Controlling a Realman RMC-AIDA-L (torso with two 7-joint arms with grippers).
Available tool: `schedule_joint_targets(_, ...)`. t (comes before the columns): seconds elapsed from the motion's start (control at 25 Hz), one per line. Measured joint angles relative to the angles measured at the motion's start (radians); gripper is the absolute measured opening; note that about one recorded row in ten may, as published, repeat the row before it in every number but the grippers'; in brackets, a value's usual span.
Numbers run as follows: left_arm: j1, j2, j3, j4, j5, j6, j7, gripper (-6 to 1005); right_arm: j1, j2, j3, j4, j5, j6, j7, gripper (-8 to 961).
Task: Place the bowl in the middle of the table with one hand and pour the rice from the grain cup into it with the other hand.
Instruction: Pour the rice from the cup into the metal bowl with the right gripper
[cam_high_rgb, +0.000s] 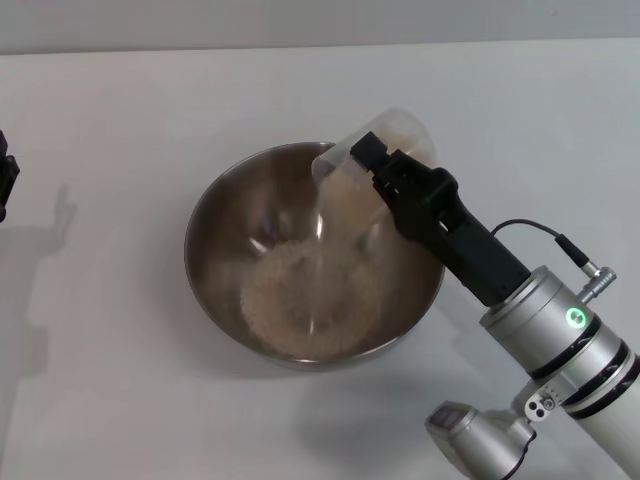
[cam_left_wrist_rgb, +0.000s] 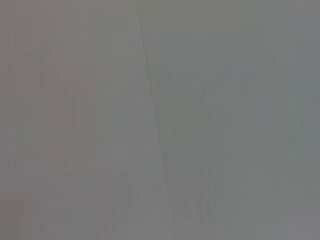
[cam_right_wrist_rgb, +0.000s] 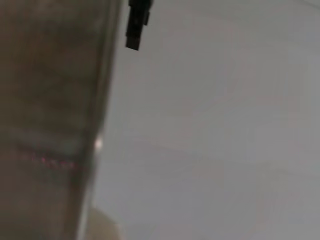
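The steel bowl stands in the middle of the white table. A heap of rice lies in its bottom. My right gripper is shut on the grain cup and holds it tipped over the bowl's far right rim, with rice streaming out of it into the bowl. In the right wrist view the bowl's wall fills one side and the left gripper shows far off. My left gripper sits at the table's left edge, mostly out of view.
The table's far edge runs along the top of the head view. The left wrist view shows only plain grey surface.
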Motion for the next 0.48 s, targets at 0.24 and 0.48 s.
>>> schedule_joint_targets(0.24,0.0,0.0,0.001,-0.002,0.0,0.005,0.0,818,0.003,0.0,0.003,0.018,0.0,0.029,-0.077,13)
schedule_joint_targets(0.48,-0.001,0.0,0.002,-0.001,0.0,0.005,0.0,818,0.014,0.0,0.001,0.034,-0.001,0.058,-0.177,13)
